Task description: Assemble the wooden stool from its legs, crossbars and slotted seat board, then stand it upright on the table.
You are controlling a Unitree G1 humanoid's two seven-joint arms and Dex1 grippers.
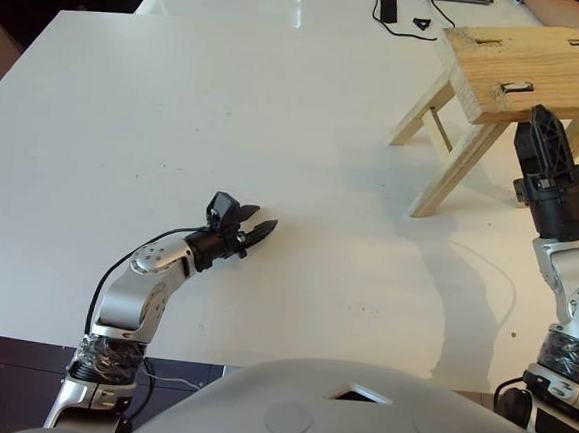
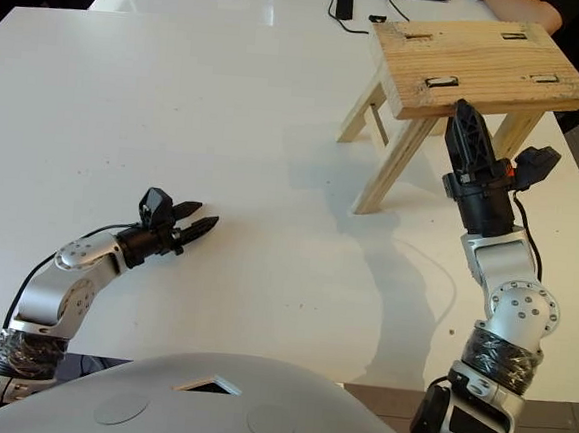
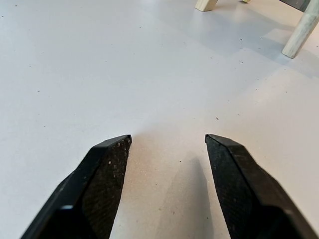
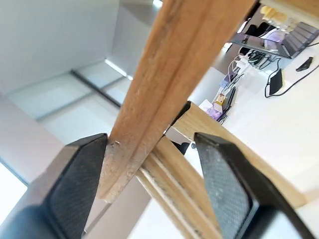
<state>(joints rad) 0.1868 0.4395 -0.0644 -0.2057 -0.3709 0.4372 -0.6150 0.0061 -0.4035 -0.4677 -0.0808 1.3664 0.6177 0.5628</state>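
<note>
The stool (image 1: pixel 523 59) runs off the right edge.

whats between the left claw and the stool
Just bare white tabletop between the left claw and the wooden stool; the left eye view shows it.

I see my left arm (image 1: pixel 143 287) and right arm (image 2: pixel 511 294) as silver shells with round joint caps and black woven wrap lower down. A black cable (image 1: pixel 117 263) trails along the left one. My left tool (image 2: pixel 207 214) and right tool (image 2: pixel 466 115) are black, with grainy pads (image 3: pixel 107 174).
</note>
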